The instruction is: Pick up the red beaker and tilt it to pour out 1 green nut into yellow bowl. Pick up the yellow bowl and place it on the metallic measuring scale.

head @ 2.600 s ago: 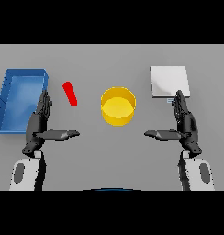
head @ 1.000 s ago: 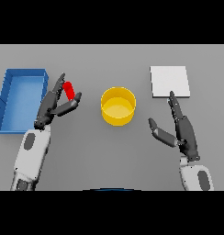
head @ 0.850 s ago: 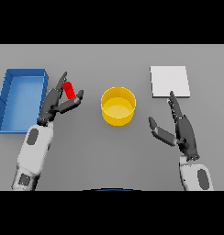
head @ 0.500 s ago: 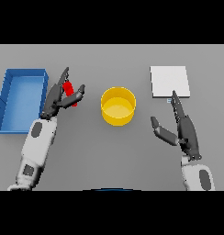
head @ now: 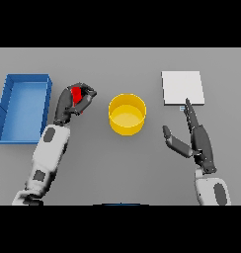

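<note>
Red plastic, by the look of it: the beaker [head: 77, 94] is small, slim and stiff, so judge it light and a little slick; it should not crush, but it could twist or slip in a loose hold, and the nut inside, which you cannot see from here, could spill early if it tips. Your left hand [head: 69, 105] is closed round it, fingers curled over the top and thumb on the side toward the bowl [head: 127, 114], with only a patch of red showing between them; whether the beaker is off the table [head: 117, 163] or resting on it, you cannot tell. It sits just left of the bowl, between it and the blue tray [head: 23, 107], apart from both. Take it round the middle of the body and keep the mouth free, so the pour goes clean.

The left forearm runs up from the lower left, wrist bent slightly inward toward the bowl. Your right hand [head: 197, 141] hangs open to the right of the bowl, fingers straight and pointing up toward the scale [head: 182, 88], thumb spread toward the bowl; it holds nothing, and its fingertips lie just at the scale's near edge.

The bowl looks rigid and thin-walled, probably light too; grip its rim or side wall when its turn comes, and keep it level.
</note>
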`<move>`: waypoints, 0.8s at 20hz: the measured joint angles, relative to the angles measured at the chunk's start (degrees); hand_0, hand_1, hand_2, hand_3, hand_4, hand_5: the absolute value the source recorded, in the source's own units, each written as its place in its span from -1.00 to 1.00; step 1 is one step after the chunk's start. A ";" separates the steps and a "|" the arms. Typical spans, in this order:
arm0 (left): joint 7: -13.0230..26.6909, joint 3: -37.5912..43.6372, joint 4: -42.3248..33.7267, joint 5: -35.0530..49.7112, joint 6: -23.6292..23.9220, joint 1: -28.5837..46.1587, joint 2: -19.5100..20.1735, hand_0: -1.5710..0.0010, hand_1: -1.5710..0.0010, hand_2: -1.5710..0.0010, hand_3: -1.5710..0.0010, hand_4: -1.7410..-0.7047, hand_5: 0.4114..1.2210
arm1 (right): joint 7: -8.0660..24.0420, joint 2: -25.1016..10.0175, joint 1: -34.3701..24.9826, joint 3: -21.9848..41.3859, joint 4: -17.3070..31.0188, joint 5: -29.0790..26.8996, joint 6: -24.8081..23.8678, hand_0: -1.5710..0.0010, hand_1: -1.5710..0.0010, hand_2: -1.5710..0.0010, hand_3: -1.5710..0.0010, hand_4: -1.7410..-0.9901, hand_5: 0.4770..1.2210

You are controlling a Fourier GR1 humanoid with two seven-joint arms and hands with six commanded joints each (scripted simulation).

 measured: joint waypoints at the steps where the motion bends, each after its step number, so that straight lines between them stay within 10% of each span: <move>1: 0.08 -0.23 0.29 -0.19 0.02 -0.32 0.16 -0.47 -0.49 -0.53 -0.41 -0.76 0.72 | 0.02 0.16 -0.09 0.07 -0.32 0.11 -0.23 1.00 1.00 1.00 1.00 0.33 -0.53; 16: 1.46 -1.19 -10.54 7.20 -6.86 -0.03 2.11 -0.98 -0.98 -0.98 -0.98 -0.97 0.78 | -1.89 0.01 0.06 0.50 -0.17 0.78 -0.16 1.00 1.00 1.00 1.00 0.39 -0.53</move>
